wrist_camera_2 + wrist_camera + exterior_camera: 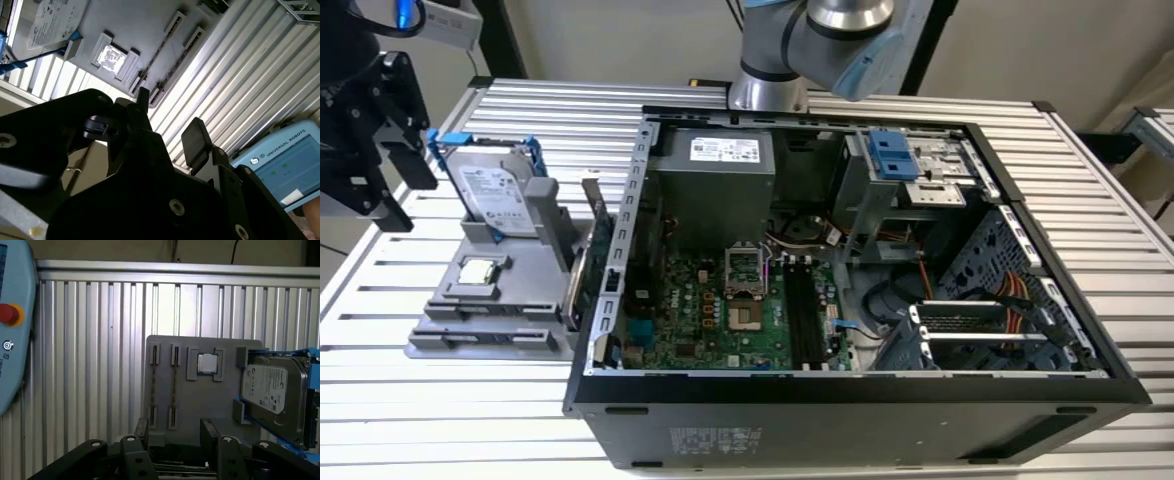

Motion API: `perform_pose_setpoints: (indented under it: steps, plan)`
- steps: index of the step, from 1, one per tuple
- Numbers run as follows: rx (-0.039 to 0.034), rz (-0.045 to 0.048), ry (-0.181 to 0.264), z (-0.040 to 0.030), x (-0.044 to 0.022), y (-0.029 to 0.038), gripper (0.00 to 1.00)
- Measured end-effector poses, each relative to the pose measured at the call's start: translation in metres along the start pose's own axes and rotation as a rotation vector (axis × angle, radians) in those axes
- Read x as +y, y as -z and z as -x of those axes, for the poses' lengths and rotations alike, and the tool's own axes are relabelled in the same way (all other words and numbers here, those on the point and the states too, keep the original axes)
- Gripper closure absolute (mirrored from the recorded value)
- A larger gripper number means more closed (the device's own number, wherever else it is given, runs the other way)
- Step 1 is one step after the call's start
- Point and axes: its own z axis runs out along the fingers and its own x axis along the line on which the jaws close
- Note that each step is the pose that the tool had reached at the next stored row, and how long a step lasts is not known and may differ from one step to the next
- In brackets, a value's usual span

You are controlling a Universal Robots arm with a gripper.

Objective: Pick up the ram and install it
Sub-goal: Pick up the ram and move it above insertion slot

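Gripper (174, 431) wide open, nothing held. Its black fingers (208, 428) stand well apart in both wrist views and touch no part. Just past the fingertips is a grey tray (225, 390) on the slatted metal table (90, 365). The ram (174, 385) stands on edge in the tray, caught at each end by a slotted holder, thin edge toward the camera. A second stick (154, 385) runs parallel just beside it in holders of the same kind. Next along the tray is a small square CPU chip (206, 363) in its own recess. Beyond that, a hard drive (272, 390) in a blue frame sits propped in a bracket at the tray's end. A light blue teach pendant (15, 330) with a red button sits off to one side, well apart from the tray. In the exterior view the tray sits just beside the open computer case (854, 410), on the exterior view's left. The motherboard (720, 310) is exposed inside the case. The arm (821, 40) rises behind the case.
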Motion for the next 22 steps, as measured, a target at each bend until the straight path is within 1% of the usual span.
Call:
perform_pose_setpoints:
  steps: [5, 9, 15, 22]
  plan:
    - [0.0079, 0.0001, 0.000, 0.0000, -0.0001, -0.0037, 0.00]
    - [0.0101, 0.0000, -0.002, 0.0001, -0.0001, -0.0064, 0.00]
    - [0.0122, 0.0003, -0.017, 0.0001, -0.0001, -0.0103, 0.00]
    - [0.0193, 0.0001, -0.019, 0.0001, -0.0002, -0.0137, 0.00]
